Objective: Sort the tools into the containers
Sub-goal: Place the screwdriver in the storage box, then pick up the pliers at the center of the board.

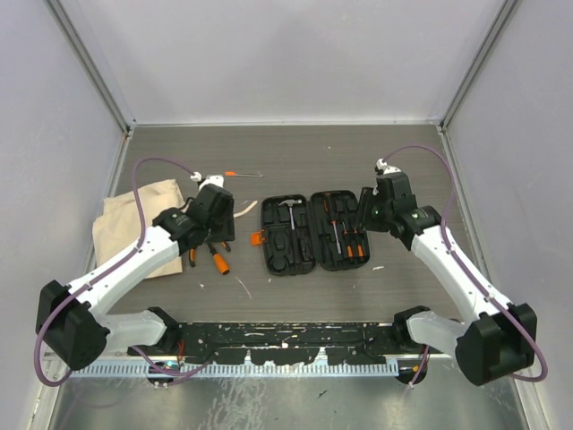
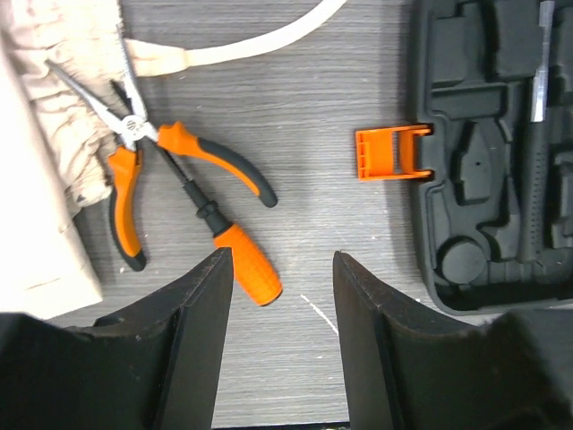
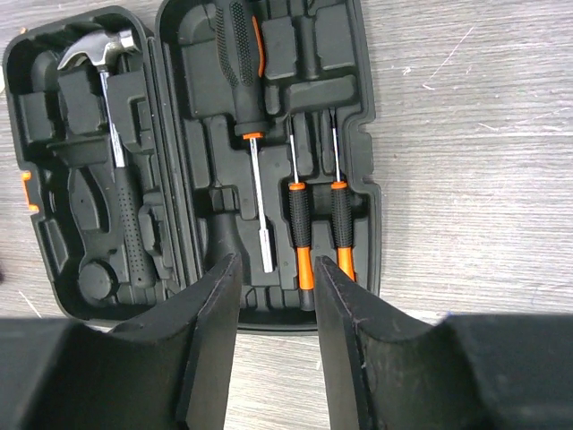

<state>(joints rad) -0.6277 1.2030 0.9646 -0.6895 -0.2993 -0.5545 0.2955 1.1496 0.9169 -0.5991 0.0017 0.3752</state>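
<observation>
Now both claws apart, nothing between fingers. Left claw (image 2: pixel 282 260): one pliers (image 2: pixel 134 170), orange-and-black grips, steel nose, ahead-left, crossed by one orange-handled screwdriver (image 2: pixel 243 262), its fat handle just ahead of left finger; pliers nose on edge of one beige cloth bag (image 2: pixel 36 134), crumpled, further left. Right claw (image 3: pixel 277 264) over one tool case (image 3: pixel 179 134), black moulded plastic, open flat on wood-grain tabletop (image 3: pixel 466 134). Left half: one hammer (image 3: pixel 98 45), steel head. Right half, straight ahead: one thick black-handled screwdriver (image 3: pixel 237 54), two slim black-and-orange screwdrivers (image 3: pixel 300 224)
</observation>
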